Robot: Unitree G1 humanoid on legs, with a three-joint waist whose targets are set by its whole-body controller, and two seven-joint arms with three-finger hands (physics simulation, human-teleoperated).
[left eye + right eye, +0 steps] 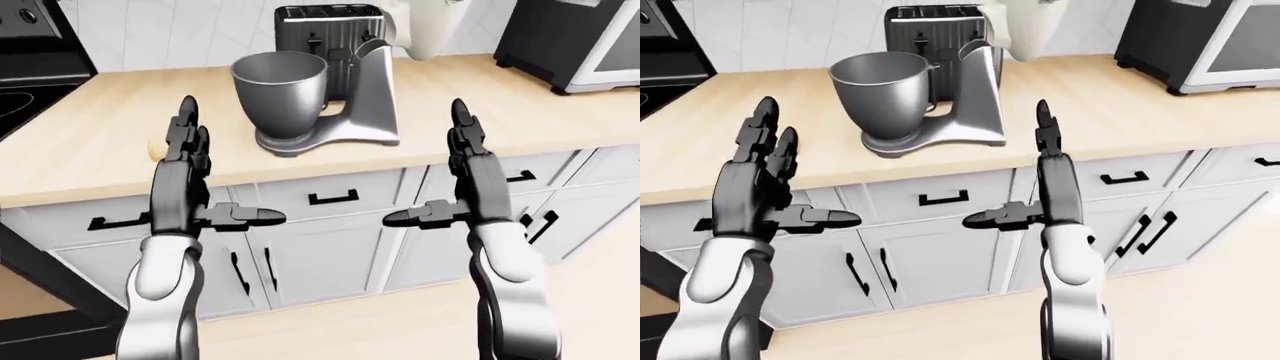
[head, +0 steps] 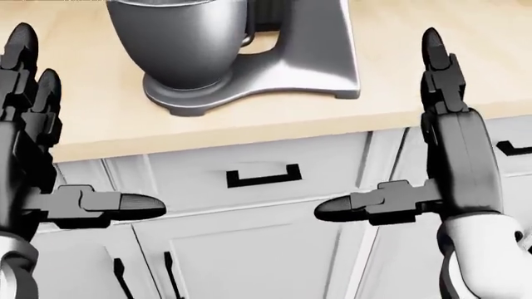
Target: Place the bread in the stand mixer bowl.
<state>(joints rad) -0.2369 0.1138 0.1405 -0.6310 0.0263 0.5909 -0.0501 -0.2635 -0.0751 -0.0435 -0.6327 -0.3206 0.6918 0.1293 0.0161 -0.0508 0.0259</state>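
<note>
While both hands hang spread and empty, bread (image 1: pixel 155 148) (mostly hidden) peeks just beyond left hand (image 1: pixel 183 161); bowl (image 1: pixel 279 94) sits up-right of it, right hand (image 1: pixel 476 176) farther away.

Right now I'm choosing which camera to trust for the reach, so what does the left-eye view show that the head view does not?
Only the left-eye view shows the small tan bread piece peeking out beside the left hand, the open top of the grey metal mixer bowl, the chrome toaster, the black stove and the black microwave. Only the head view brings the black drawer handle up close. Both share the silver stand mixer, the pale wooden counter and the right hand, both hands open.
</note>
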